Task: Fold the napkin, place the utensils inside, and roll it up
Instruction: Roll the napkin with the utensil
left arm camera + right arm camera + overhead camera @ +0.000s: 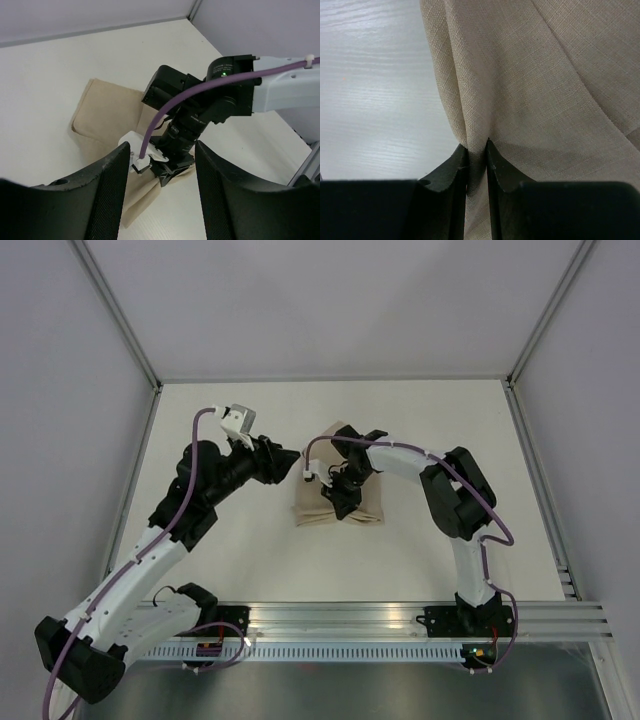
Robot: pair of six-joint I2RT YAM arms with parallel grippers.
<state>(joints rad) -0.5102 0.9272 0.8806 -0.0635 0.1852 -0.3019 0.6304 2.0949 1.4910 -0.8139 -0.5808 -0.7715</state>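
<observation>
From above, the plain tan-beige cloth napkin [311,511], folded into a compact rumpled shape, lies around the middle of the flat white bench [240,560]. It is well apart from the far wall, both side frames and the ribbed aluminium rail [400,616] along the near edge. The black right gripper [339,498] is down at the middle of the napkin's near edge. The black left gripper [288,462] hangs just beside the cloth's upper left corner. Bare bench lies open on every side of the napkin, widest toward the left and the right. On the right, the bent right arm takes up part of that room.

The left wrist view shows what the overhead one hides. The left gripper's two dark fingers [107,195] stand wide apart with nothing between them, above the bench. Past them the right arm, with a thin purple cable [172,102] looped over it, presses its tip into the cloth. The napkin's far left edge shows layered folds and a rounded corner lying flat. White bench runs free beyond it to the wall seam.

The right wrist view alone gives the grip itself. The right gripper's black fingers [451,172] are drawn nearly together, pinching a raised ridge of the woven fabric. The napkin's left edge falls away here to bare, faintly grained bench
</observation>
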